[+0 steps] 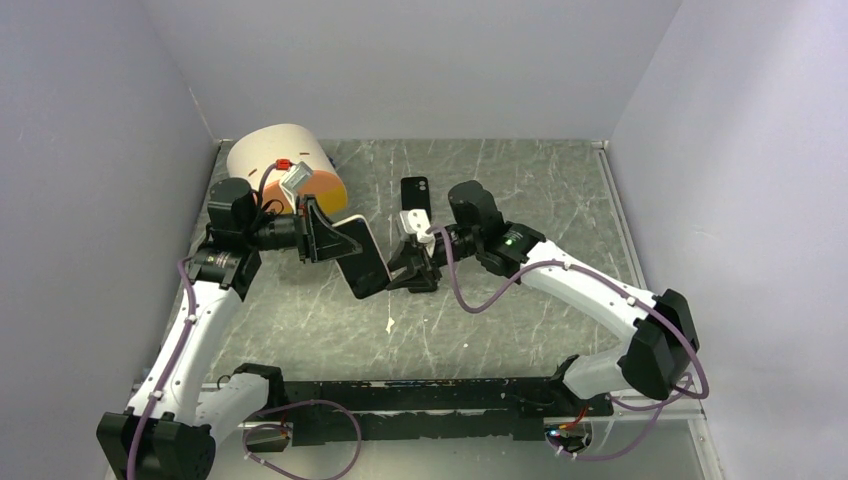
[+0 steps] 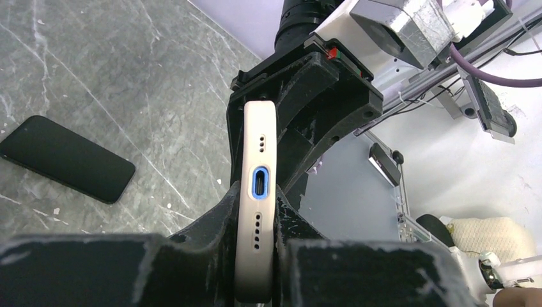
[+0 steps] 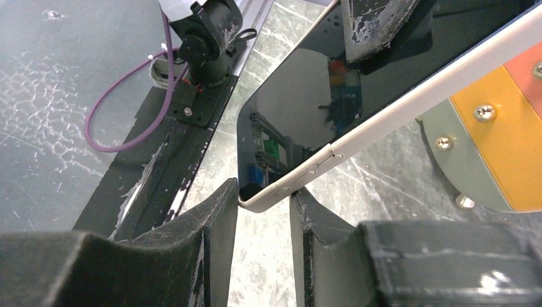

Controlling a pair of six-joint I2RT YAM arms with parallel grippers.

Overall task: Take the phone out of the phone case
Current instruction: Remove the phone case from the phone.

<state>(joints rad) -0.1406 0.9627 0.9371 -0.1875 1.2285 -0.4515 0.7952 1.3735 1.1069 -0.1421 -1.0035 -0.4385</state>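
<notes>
Two grippers meet above the table: the left gripper pinches the case, phone inside, at its port end; the right gripper straddles a corner, jaws slightly apart, grip unclear.

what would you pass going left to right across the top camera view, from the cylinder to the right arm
cream cylinder → left tool → phone in its cream case → right tool → right arm's elbow. The black phone is left out: it lines up with the right tool.
</notes>
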